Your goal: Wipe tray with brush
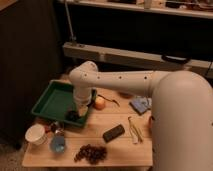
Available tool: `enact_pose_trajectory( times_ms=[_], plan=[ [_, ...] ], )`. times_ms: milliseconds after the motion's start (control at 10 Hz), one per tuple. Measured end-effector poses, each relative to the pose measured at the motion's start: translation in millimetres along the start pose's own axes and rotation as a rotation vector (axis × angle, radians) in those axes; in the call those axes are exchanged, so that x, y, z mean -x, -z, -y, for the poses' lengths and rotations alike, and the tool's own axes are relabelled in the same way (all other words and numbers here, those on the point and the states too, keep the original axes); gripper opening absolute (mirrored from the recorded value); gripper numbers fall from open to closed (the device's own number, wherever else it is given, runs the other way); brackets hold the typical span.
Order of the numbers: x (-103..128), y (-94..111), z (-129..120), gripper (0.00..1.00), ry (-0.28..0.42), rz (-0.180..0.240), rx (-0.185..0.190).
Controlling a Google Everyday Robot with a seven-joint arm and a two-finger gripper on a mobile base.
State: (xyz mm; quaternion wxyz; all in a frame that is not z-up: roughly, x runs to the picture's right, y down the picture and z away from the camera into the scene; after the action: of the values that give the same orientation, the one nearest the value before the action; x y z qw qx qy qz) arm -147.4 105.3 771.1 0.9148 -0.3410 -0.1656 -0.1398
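Note:
A green tray (52, 102) sits on the left part of the wooden table. My white arm reaches down from the right, and the gripper (75, 115) is at the tray's near right corner, low over its rim. A dark shape is at the gripper's tip; I cannot tell whether it is the brush. No separate brush shows elsewhere.
An orange fruit (100, 102) lies just right of the tray. A white cup (36, 134) and a blue cup (58, 145) stand in front of the tray. Dark grapes (91, 153), a black block (114, 133), tongs (134, 130) and a blue cloth (140, 105) lie to the right.

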Motion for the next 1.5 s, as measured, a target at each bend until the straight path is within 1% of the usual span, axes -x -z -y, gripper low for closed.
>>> enact_pose_trajectory(
  times_ms=[100, 200, 300, 400, 500, 600, 700, 900, 1100, 1200, 1300, 1400, 1500],
  plan=[
    [9.6, -3.4, 16.0, 0.14, 0.008, 0.0, -0.008],
    [14.3, -5.6, 26.1, 0.14, 0.01, -0.003, -0.015],
    [14.3, -7.2, 36.3, 0.14, 0.002, -0.009, -0.022],
    [8.3, -9.3, 52.3, 0.14, -0.015, -0.026, -0.031],
    [5.6, -11.0, 62.9, 0.14, -0.027, -0.035, -0.037],
    [2.8, -10.5, 67.8, 0.14, -0.041, -0.039, -0.043],
    [-6.2, -7.7, 71.5, 0.14, -0.067, -0.046, -0.05],
    [-33.7, 5.2, 81.2, 0.14, -0.128, -0.052, -0.072],
    [-64.3, 20.7, 76.0, 0.14, -0.176, -0.069, -0.083],
    [-72.6, 26.1, 70.1, 0.14, -0.187, -0.078, -0.084],
    [-76.3, 30.0, 63.1, 0.14, -0.189, -0.086, -0.081],
    [-78.1, 31.4, 54.6, 0.14, -0.186, -0.095, -0.069],
    [-74.9, 31.6, 43.9, 0.14, -0.169, -0.102, -0.054]
  ],
)
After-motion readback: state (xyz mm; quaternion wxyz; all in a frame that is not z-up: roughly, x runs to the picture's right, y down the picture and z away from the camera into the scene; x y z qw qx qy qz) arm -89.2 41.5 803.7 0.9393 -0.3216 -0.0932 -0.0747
